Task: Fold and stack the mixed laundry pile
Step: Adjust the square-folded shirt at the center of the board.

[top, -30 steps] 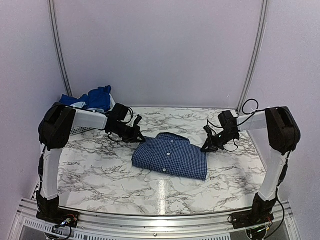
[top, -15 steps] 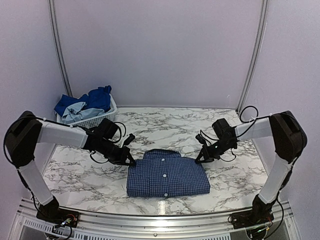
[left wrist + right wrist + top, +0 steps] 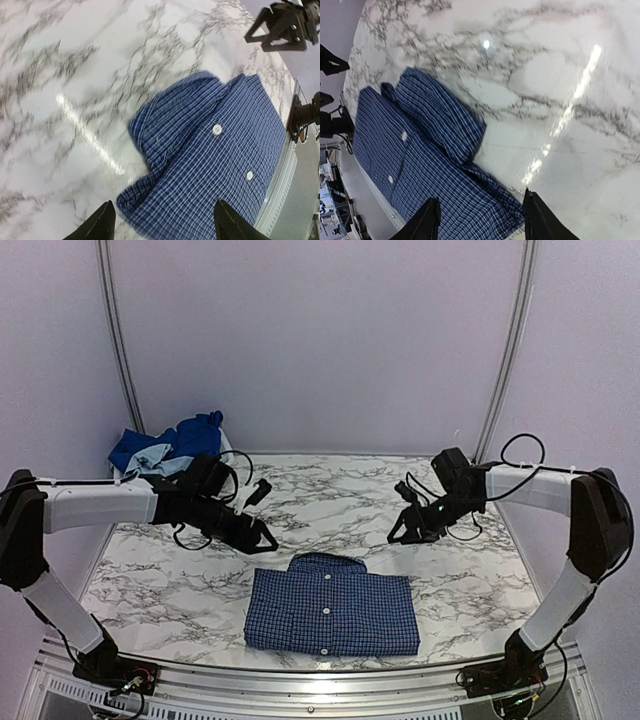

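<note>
**Q:** ok so where was everything sitting at that moment?

**A:** Biggest first: the marble surface [image 3: 330,490] had the navy small-check button-up shirt [image 3: 332,613] lying folded flat, buttons up, in the middle by the near edge. The rest of the mixed laundry pile was bunched in the far-left corner, with royal blue clothes [image 3: 195,432] on top and a pale blue piece [image 3: 155,462] tucked in front of them, partly behind the left arm.

**Q:** and the arms, were they holding anything?

**A:** Nope. The left gripper [image 3: 262,542] hung just beyond the shirt's far-left corner, not touching it. Its jaws were spread apart with nothing between them, and the wrist cam showed both fingertips [image 3: 102,222] wide apart. The right gripper [image 3: 398,535] was off past the far-right corner, well clear of the cloth, and its jaws were also parted and empty.
</note>
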Tool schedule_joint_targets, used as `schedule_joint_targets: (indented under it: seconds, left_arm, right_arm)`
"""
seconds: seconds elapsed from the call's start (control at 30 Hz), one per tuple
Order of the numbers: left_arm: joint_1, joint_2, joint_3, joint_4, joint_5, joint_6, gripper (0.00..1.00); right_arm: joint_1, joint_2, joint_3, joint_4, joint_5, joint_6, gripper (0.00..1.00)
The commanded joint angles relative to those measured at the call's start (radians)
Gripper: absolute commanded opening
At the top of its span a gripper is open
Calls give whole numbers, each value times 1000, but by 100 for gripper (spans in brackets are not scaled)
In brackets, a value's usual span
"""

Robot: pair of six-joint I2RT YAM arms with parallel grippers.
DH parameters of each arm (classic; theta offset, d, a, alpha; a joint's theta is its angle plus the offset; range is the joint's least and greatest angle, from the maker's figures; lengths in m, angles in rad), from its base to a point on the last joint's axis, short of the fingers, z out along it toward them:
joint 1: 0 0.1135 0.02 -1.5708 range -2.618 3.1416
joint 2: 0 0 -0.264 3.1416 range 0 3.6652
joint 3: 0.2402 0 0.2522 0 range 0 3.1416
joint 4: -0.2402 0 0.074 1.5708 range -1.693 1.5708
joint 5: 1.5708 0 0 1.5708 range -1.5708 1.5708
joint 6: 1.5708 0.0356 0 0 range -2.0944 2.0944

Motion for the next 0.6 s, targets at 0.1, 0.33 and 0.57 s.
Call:
schedule_joint_targets:
  seconds: [0.1,0.33,0.57]
  left_arm:
    - [-96,163,250,-111,69,377,67]
    - [-185,352,407,-161,104,504,64]
    - [-210,505,508,-202,109,540,63]
  right_arm:
    - [13,174,272,19,-200,9,40]
    - [95,379,414,70,-324,56,29]
    - [139,518,518,91,-378,86,20]
